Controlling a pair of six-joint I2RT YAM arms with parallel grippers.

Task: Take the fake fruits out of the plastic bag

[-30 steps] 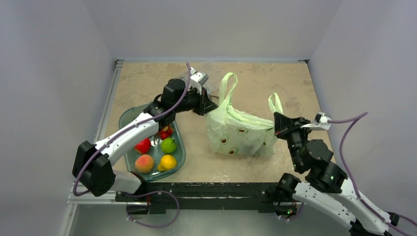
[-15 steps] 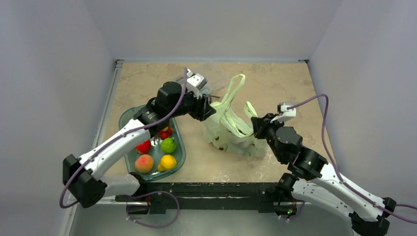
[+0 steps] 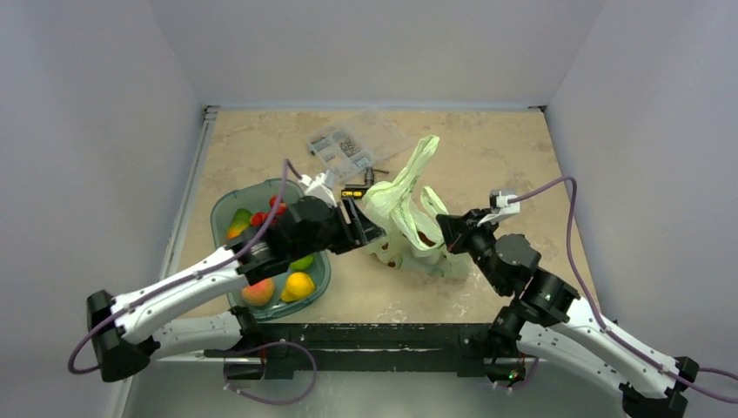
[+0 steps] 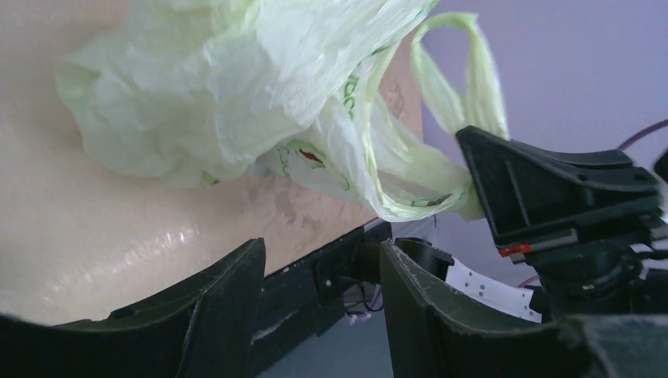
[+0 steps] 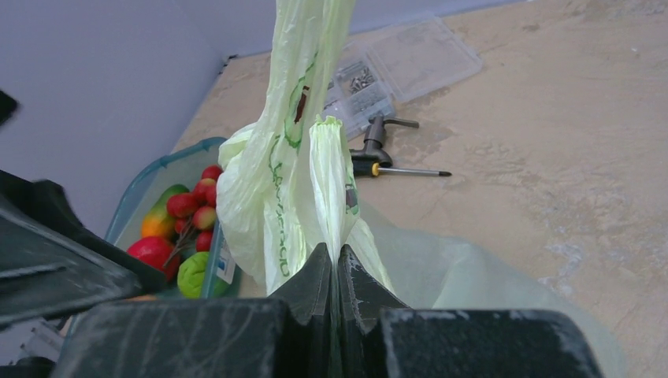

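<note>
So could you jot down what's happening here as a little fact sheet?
plastic bag: pale green, crumpled, mid-table
right claw: shut on a fold of the bag
left claw: open, empty, beside the bag
tray: left of the bag, holding colourful fruits
beyond the bag: screwdriver, clear parts box

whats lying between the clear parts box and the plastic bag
A small screwdriver with a yellow and black handle lies between the clear parts box and the plastic bag, clearest in the right wrist view.

2 white arms [image 3: 174, 287], black joints [image 3: 300, 228], purple cables [image 3: 570, 228]
</note>
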